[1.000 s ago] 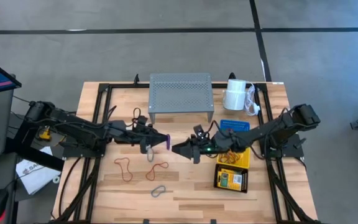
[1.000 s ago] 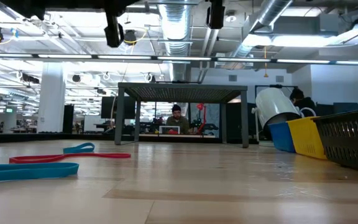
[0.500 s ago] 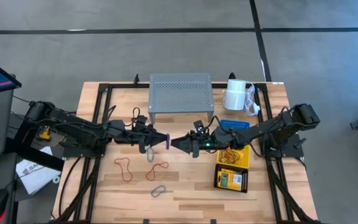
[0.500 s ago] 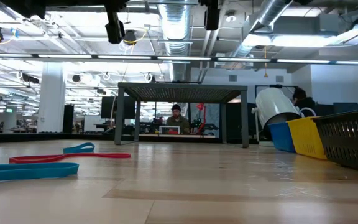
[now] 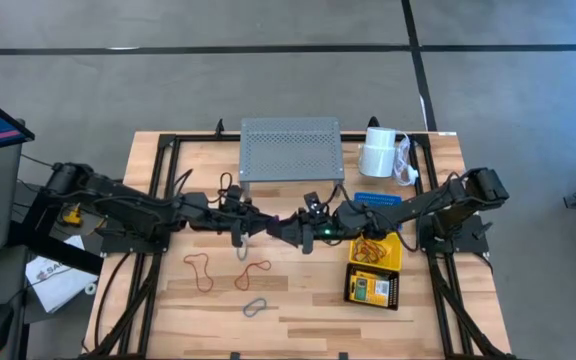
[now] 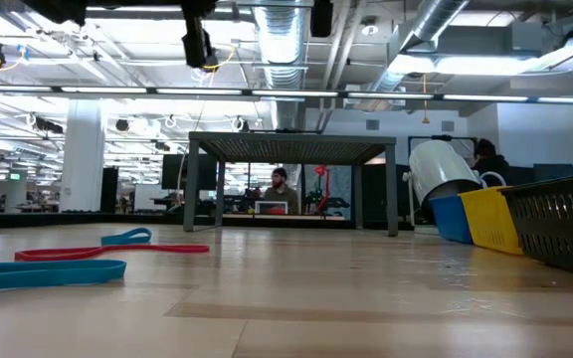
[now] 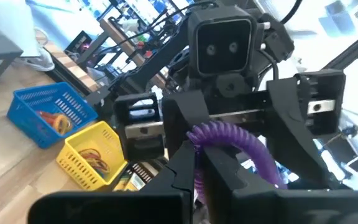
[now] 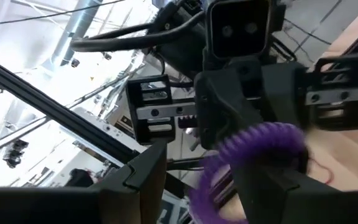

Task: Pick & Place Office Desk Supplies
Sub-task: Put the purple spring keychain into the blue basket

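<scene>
1. Meeting above the surface's middle, the left end effector pinches a purple loop; the right end effector stands spread around it.
2. Wrist views show the loop, arched between fingers; the high view shows only a bit of it.

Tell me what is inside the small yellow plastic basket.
The small yellow plastic basket holds a tangle of thin red and orange loops. Its lattice wall and the loops on top hide the basket floor, so anything lying beneath them cannot be seen.

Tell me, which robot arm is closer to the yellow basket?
Right. The right gripper reaches toward the table's middle with its arm passing just beside the yellow basket. The left gripper, holding the purple loop, sits farther off, across the middle.
</scene>
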Available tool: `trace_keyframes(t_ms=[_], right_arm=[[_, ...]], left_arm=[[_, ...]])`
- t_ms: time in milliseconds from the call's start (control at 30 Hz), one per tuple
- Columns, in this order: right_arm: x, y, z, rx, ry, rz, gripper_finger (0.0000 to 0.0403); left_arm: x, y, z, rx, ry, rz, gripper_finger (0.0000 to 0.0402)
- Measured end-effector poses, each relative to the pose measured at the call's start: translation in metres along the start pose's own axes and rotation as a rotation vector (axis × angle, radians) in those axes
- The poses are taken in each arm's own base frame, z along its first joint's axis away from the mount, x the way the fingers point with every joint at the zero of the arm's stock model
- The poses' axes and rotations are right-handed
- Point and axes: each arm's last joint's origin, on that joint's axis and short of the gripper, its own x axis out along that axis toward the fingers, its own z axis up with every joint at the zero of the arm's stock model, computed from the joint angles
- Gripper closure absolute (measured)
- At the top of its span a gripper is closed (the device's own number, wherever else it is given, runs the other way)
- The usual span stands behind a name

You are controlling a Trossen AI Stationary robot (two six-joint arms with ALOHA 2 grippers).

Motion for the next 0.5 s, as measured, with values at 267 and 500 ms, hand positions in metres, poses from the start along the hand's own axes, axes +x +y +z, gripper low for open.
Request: trace_keyframes(t_ms=[267, 500], right_arm=[[-0.0013, 0.0037, 0.0018, 0.021, 0.002, 0.008, 0.0235], [-0.0018, 0.0037, -0.0005, 0.048, 0.01, 0.002, 0.0291]], left_arm=[[0.0052, -0.0041, 0.0037, 0.013, 0.009, -0.017, 0.0396], [0.0052, -0.0041, 0.0033, 0.011, 0.017, -0.019, 0.0393]])
